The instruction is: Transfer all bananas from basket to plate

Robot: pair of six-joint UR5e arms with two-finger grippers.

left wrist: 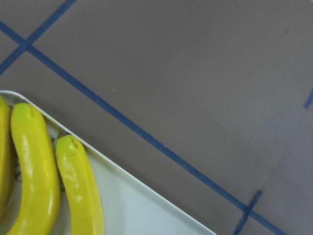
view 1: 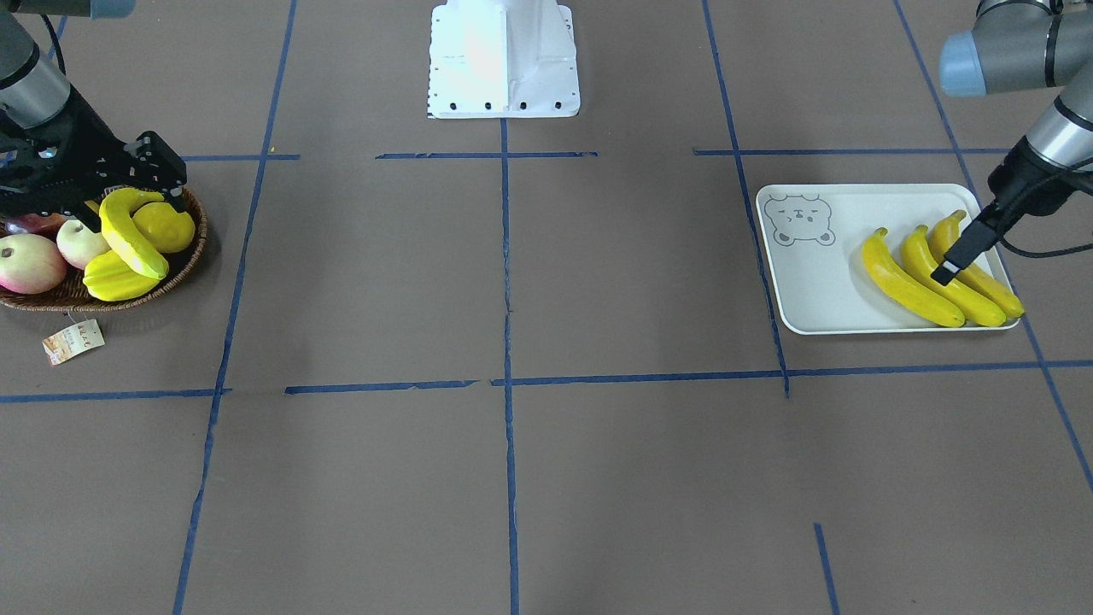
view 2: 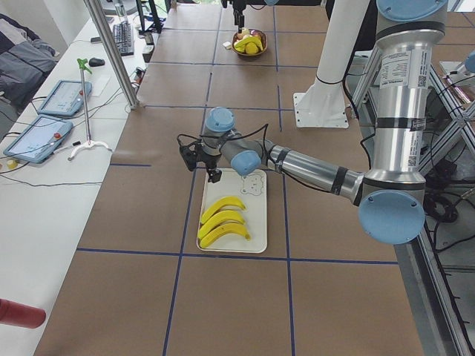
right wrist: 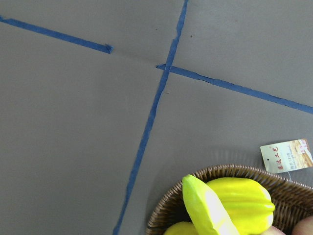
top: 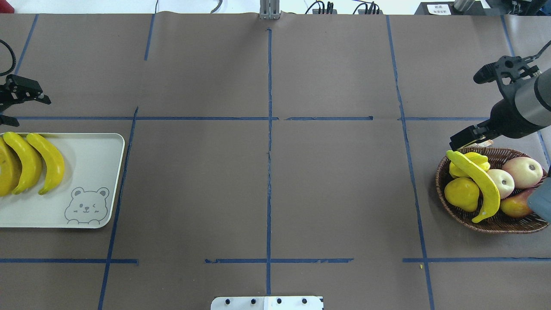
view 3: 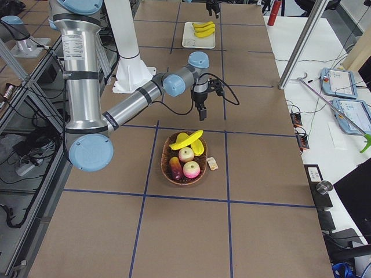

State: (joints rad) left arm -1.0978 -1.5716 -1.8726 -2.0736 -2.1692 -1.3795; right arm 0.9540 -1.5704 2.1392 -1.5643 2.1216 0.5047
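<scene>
One banana (top: 478, 181) lies across the other fruit in the brown wicker basket (top: 495, 224) on my right. My right gripper (view 1: 137, 186) hovers open and empty well above the banana, at the basket's far rim. Three bananas (view 1: 935, 278) lie side by side on the pale plate (top: 86, 163) with the bear drawing, on my left. Beside the plate's far edge, my left gripper (top: 26, 111) hangs open and holds nothing; one fingertip (view 1: 946, 273) shows over the bananas in the front-facing view.
The basket also holds a starfruit (view 1: 115, 282), a lemon (top: 461, 193) and pink-white apples (top: 523, 171). Its paper tag (view 1: 74, 340) lies on the table. The white robot base (view 1: 504, 60) stands at the middle. Blue tape lines cross the brown table.
</scene>
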